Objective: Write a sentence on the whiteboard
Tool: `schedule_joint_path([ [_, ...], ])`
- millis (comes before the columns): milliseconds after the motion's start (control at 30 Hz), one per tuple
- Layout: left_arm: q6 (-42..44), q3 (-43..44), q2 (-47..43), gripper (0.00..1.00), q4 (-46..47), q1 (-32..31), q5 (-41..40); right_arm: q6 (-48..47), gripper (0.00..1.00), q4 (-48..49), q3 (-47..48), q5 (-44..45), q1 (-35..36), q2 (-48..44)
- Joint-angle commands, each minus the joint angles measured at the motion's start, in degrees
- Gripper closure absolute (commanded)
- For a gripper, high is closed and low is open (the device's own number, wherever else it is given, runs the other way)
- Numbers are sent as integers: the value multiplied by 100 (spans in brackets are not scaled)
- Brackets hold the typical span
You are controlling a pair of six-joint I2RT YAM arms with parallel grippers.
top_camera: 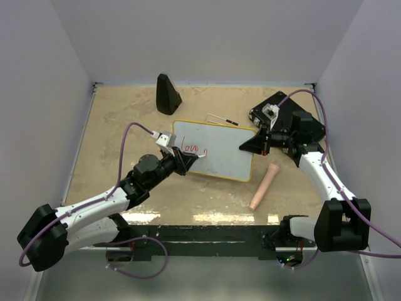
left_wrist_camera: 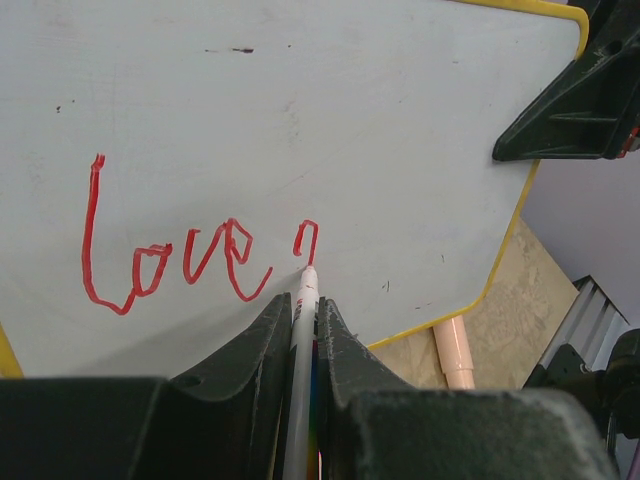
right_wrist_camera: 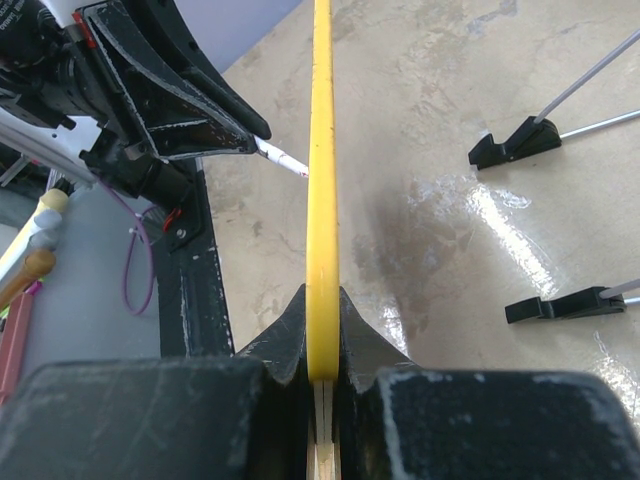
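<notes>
We see the whiteboard (top_camera: 225,153) at the middle of the tabletop (top_camera: 119,119), its yellow rim turned a little askew to the tabletop's edges. The right fingers (top_camera: 249,145) are clamped on the board's right edge; in the right wrist view they (right_wrist_camera: 345,335) pinch the yellow rim (right_wrist_camera: 322,200) from both sides, seen edge-on. The left fingers (top_camera: 187,160) are closed tight on a white marker (left_wrist_camera: 300,360) with a red tip, and that tip touches the board's white face (left_wrist_camera: 350,120). The sentence (left_wrist_camera: 180,260) so far is one red cursive word, "love", with a small hooked stroke just beside it, where the marker tip stands. From above, the writing (top_camera: 193,150) sits near the board's left edge. A peach-coloured stick (top_camera: 264,186) lies on the tabletop just right of the board's near corner. A black cone (top_camera: 167,94) stands beyond the board's far left corner.
</notes>
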Motion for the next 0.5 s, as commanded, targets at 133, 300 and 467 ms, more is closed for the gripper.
schedule_joint_path([
  [133,202,522,157,100,187,-21,-169,128,100,299,51,-511,0,-188],
  [300,255,610,219,100,169,-12,-178,128,100,307,51,-520,0,-188],
  [467,255,601,236,100,152,-21,-99,119,100,299,60,-520,0,-153],
])
